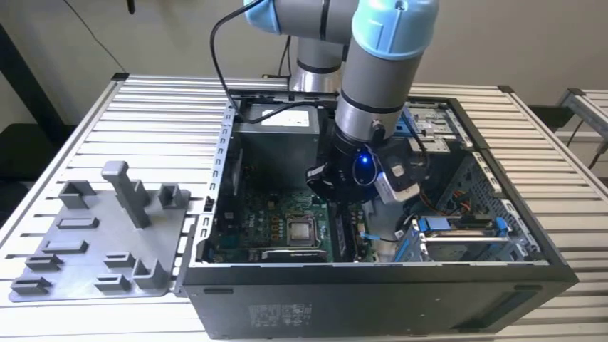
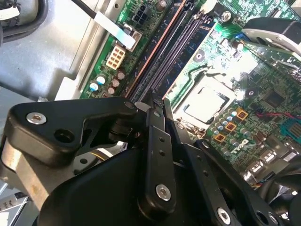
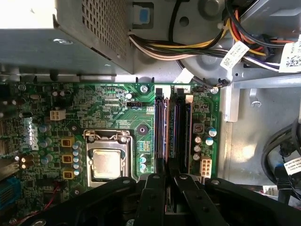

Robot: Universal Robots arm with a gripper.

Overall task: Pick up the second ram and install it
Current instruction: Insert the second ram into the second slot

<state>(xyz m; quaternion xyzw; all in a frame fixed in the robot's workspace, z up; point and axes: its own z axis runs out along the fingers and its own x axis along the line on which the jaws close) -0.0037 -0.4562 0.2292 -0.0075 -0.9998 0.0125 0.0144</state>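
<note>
The second ram (image 3: 166,127), a slim dark board seen edge-on, stands upright among the memory slots of the green motherboard (image 3: 94,103). In the second wrist view the second ram (image 2: 155,52) is a long dark strip with a copper-coloured edge. My gripper (image 3: 170,181) straddles the middle of it with its black fingers (image 3: 155,188) drawn close on either side. The gripper (image 2: 156,101) looks shut on the board's middle. In the exterior view the gripper (image 1: 347,203) reaches down inside the open computer case (image 1: 380,274).
The CPU socket (image 3: 107,162) lies beside the memory slots. The grey power supply (image 3: 61,37) and a cable bundle (image 3: 188,47) sit past the slots' far end. A drive cage (image 1: 465,235) is at the exterior view's right, and a grey parts tray (image 1: 95,235) at its left.
</note>
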